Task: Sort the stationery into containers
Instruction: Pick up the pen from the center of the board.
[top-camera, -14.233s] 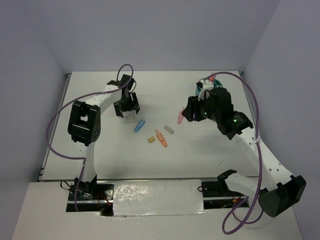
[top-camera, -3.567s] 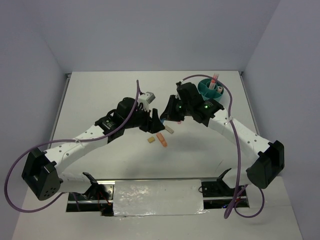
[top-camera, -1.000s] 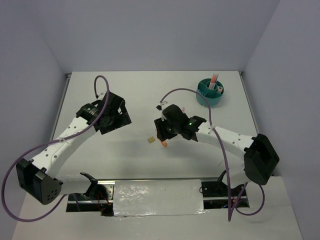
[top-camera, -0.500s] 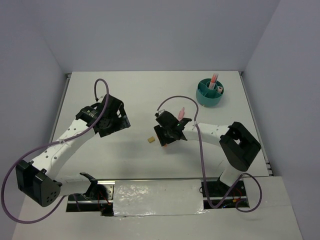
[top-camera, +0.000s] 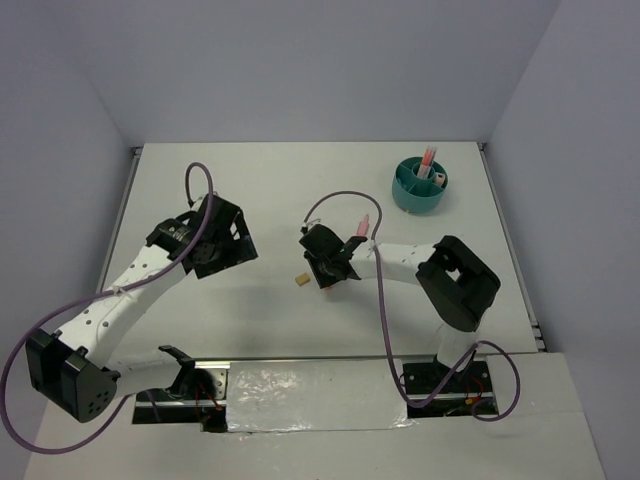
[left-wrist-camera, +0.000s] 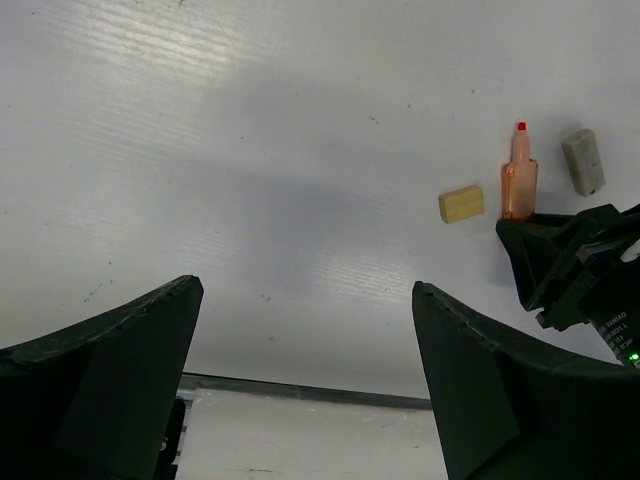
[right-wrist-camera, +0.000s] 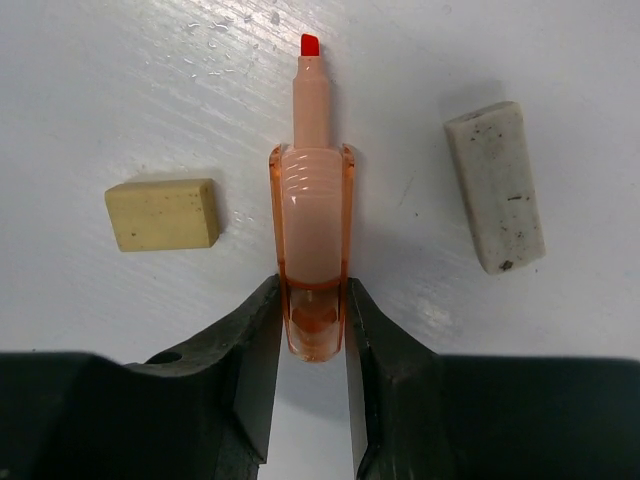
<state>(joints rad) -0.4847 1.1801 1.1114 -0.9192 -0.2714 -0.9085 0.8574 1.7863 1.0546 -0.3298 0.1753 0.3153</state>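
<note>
Right gripper (right-wrist-camera: 312, 310): fingers pinched on rear end of orange marker (right-wrist-camera: 311, 230). Marker flat on table (right-wrist-camera: 150, 80), red tip pointing away from gripper. Tan eraser (right-wrist-camera: 162, 213) just left of fingertips, grey eraser (right-wrist-camera: 495, 186) ahead-right, both apart from marker. Teal organiser cup (top-camera: 410, 200) well apart from gripper. Left gripper (left-wrist-camera: 305, 290): spread wide, holding nothing.

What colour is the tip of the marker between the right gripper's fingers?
Red tip on a pale orange marker; clearest in the right wrist view.
</note>
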